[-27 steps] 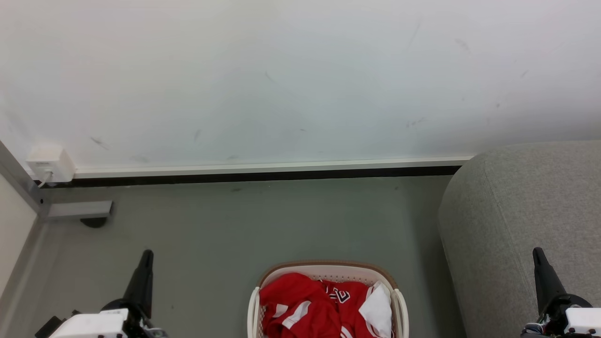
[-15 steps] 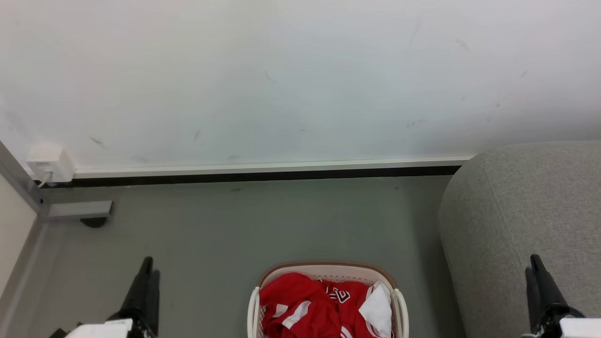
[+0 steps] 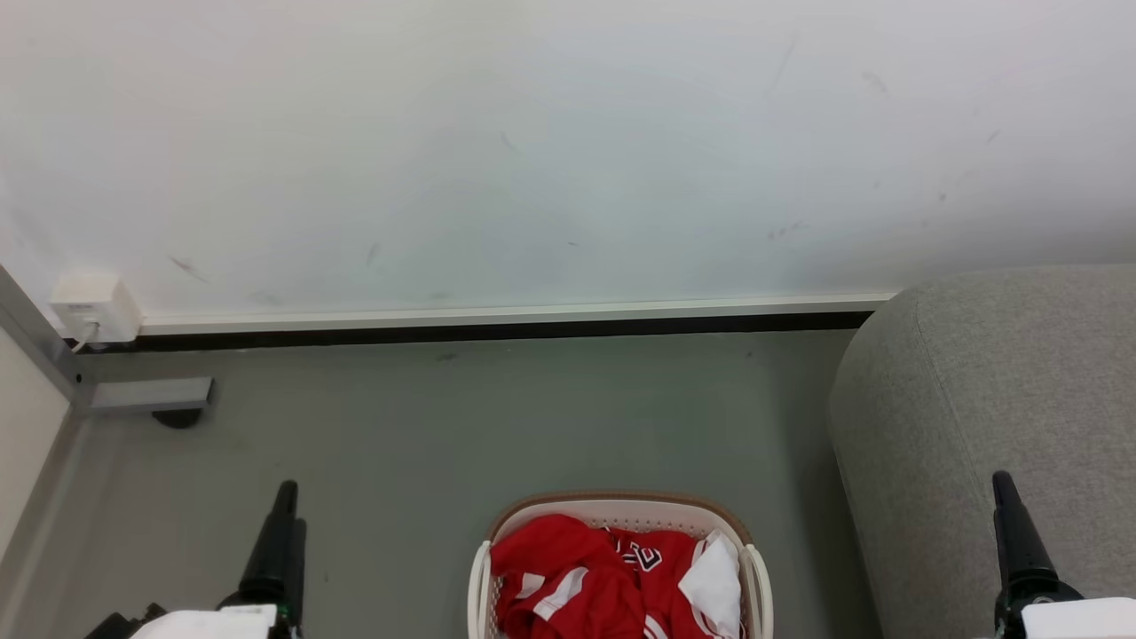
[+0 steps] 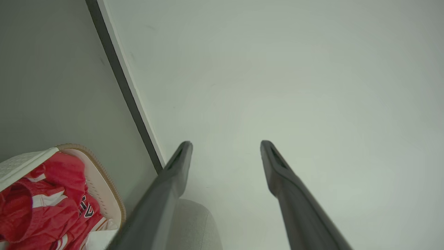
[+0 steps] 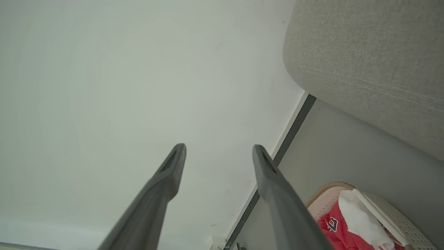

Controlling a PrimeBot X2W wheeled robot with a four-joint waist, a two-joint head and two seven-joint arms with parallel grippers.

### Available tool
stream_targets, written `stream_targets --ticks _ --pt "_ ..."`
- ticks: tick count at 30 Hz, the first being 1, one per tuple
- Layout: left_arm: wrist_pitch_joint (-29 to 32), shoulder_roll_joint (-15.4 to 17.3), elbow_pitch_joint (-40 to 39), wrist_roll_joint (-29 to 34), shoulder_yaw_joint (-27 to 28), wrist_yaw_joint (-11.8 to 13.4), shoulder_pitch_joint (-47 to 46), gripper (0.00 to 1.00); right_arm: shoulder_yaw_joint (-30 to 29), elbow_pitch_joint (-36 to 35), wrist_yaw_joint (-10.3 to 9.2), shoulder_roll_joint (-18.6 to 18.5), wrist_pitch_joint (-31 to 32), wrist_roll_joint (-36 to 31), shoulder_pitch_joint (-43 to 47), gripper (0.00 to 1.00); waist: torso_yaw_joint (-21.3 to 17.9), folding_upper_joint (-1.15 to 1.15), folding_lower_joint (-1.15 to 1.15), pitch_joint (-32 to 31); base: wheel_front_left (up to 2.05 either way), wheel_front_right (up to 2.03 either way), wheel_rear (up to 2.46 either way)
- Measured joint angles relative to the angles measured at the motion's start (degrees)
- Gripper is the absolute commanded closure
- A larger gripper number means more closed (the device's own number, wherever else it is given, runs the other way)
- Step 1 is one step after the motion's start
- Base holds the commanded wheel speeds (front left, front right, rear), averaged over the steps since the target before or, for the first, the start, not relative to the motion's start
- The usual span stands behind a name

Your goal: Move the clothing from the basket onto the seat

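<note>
The red clothing (image 3: 586, 577) with white trim lies bunched in the off-white basket (image 3: 621, 510) on the floor at the bottom centre of the head view. The grey seat (image 3: 985, 390) rises at the right. My left gripper (image 3: 286, 497) stands at the lower left, well left of the basket. My right gripper (image 3: 1003, 488) stands at the lower right, in front of the seat. In the left wrist view the left gripper (image 4: 225, 146) is open and empty, with the clothing (image 4: 41, 205) and basket (image 4: 104, 187) at lower left. The right gripper (image 5: 218, 149) is open and empty, beside the seat (image 5: 367, 59), basket (image 5: 322, 198) and clothing (image 5: 333, 229).
A white wall (image 3: 532, 151) with a dark baseboard (image 3: 479, 333) runs behind the basket. A white wall box (image 3: 93, 309) and a grey metal bracket (image 3: 151, 395) sit at the far left. Grey floor (image 3: 497, 426) lies between the basket and the wall.
Both grippers have turned and shifted slightly at the bottom corners; the left moved a little right, the right a little left. The basket and clothing have stayed put.
</note>
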Motion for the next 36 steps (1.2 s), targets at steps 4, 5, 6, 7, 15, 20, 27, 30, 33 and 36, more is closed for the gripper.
stream_targets --ticks 4,5,6,7,15,20,27,30,33,36 --pt "-0.9 0.0 -0.2 4.8 -0.8 0.2 0.2 0.0 1.0 -0.8 0.0 0.0 -1.0 -6.1 0.2 0.0 0.1 0.0 0.0 0.0 0.0 0.0 0.0" --pt "-1.1 0.0 -0.2 5.9 -1.0 0.3 0.2 0.0 1.2 -0.9 0.0 0.0 -1.2 -7.5 0.3 0.0 0.1 0.0 0.0 0.0 0.0 0.0 0.0" --pt "-1.1 0.0 -0.2 7.3 -1.2 0.4 0.2 0.0 1.4 -1.0 0.0 -0.1 -1.5 -9.0 0.4 0.0 0.2 0.0 0.0 0.0 0.0 0.0 0.0" --pt "-1.5 0.0 -0.1 8.5 -1.4 0.4 0.2 0.0 1.5 -1.2 0.0 -0.1 -1.6 -10.1 0.5 0.0 0.2 0.0 0.0 0.0 0.0 0.0 0.0" --pt "-3.5 0.0 -0.2 15.8 -2.2 0.8 0.3 0.0 2.5 -1.9 0.0 -0.1 -3.6 -18.5 1.0 0.0 0.5 0.0 0.0 0.0 0.0 0.0 0.0" --pt "-4.5 0.1 -0.5 19.5 -2.6 1.0 0.4 0.0 2.9 -2.3 0.0 -0.1 -4.6 -23.1 1.1 0.0 0.6 0.0 0.0 0.1 0.0 0.0 0.0" --pt "-6.0 0.1 -1.0 25.4 -3.2 1.0 0.6 0.0 3.4 -2.8 0.0 -0.2 -5.9 -29.2 1.6 0.0 0.6 0.0 0.0 0.1 0.0 0.0 0.0" --pt "-6.6 0.1 -1.1 27.5 -3.5 1.0 1.0 0.0 3.7 -3.0 0.0 -0.2 -6.6 -31.5 1.9 0.0 0.6 0.0 0.0 0.1 0.0 0.0 0.0" --pt "-7.1 0.1 -1.1 29.9 -3.7 1.0 1.1 0.0 3.8 -3.1 0.0 -0.2 -7.2 -34.0 2.1 0.0 0.6 0.0 0.0 0.1 0.0 0.0 0.0" --pt "-7.6 0.1 -1.2 32.4 -4.1 1.2 1.1 0.0 3.9 -3.3 0.0 -0.2 -7.7 -36.3 2.1 0.0 0.5 0.0 0.0 0.1 0.0 0.0 0.0"
